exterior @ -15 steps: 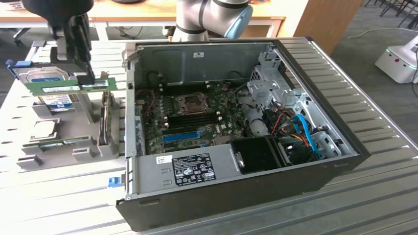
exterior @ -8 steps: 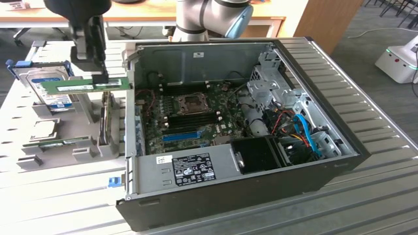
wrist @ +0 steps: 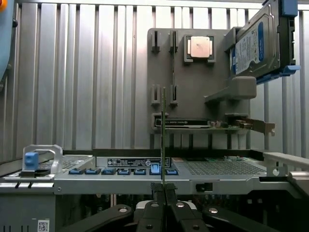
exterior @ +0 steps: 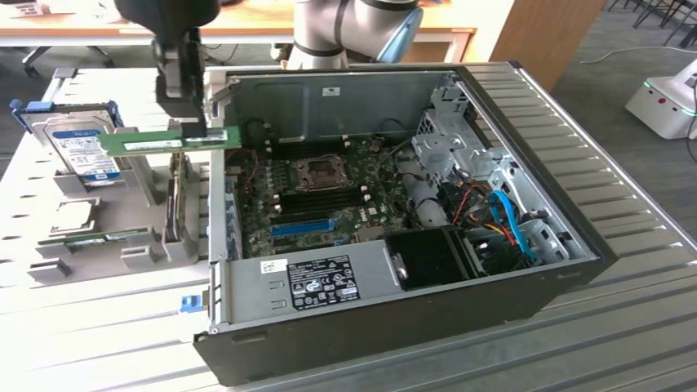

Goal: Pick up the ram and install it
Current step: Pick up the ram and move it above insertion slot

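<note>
- Black two-fingered claw is clamped on the thin green circuit-board ram stick with a pale label. In the wrist view the claw pinches the ram flat between its pads, with the board seen edge-on.
- The ram hangs in the air, long edge level. It is above the grey moulded parts holder and just beside the wall of the open black computer case on the exterior view's left.
- The grip sits off-centre on the top edge, nearer the case end. This likely leaves the lower contact edge free for a slot.
- The case lies on its side on the ribbed silver desk, which turns the green motherboard face up. Its black memory slots appear empty, so the ram is not yet installed.
- The holder keeps spare parts apart: a silver hard drive with a blue label stands propped, and a square silver processor chip sits in a recess.
- Writing: the ram label, drive label and white sticker on the silver box in the case all carry print too small to read.
</note>
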